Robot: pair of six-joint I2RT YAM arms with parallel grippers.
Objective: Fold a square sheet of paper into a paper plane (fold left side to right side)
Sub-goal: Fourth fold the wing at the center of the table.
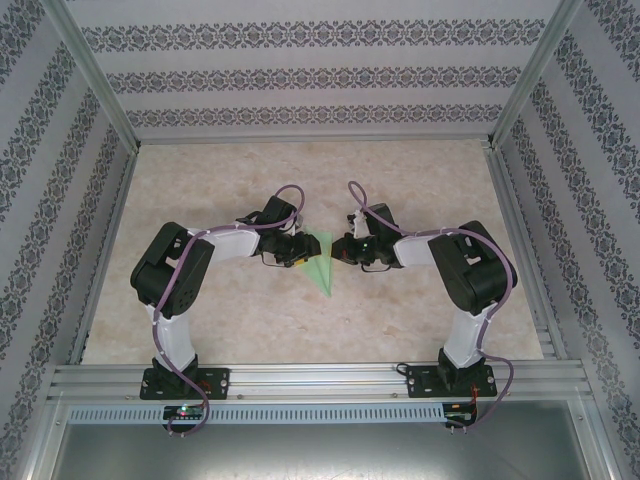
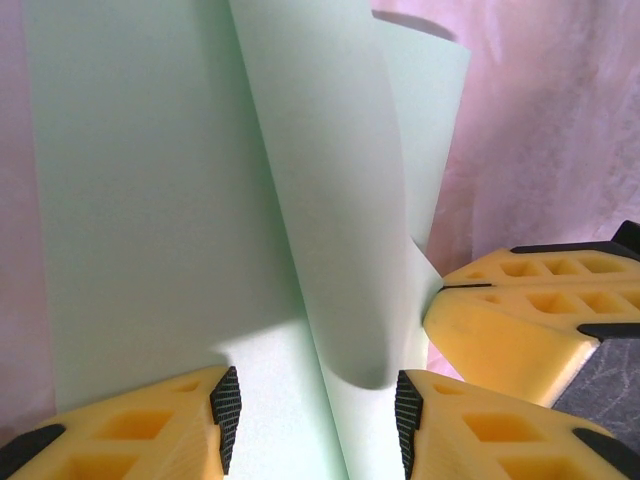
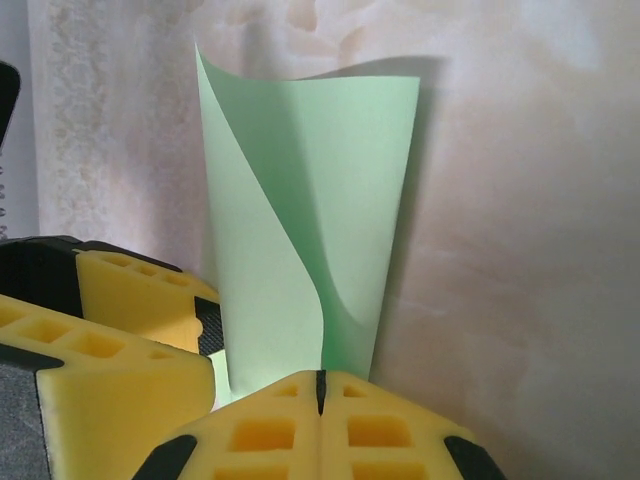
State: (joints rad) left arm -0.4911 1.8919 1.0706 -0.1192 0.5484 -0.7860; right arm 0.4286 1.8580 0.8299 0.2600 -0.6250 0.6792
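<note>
Left claw (image 2: 315, 405): half-open, pads astride the paper plane (image 1: 321, 262), not pinching | paper plane: mid-table (image 1: 400, 320), between both claws, one flap curled upright | right claw (image 3: 320, 395): apparently clamped on that flap's edge | advice: carry flap rightward low, match edges, then press the crease flat.

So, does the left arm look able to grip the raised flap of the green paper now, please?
Probably yes: the left pincer stands open astride the sheet of paper, its curled flap dipping between the pads, and the shut right pincer pinches the paper's edge.
</note>
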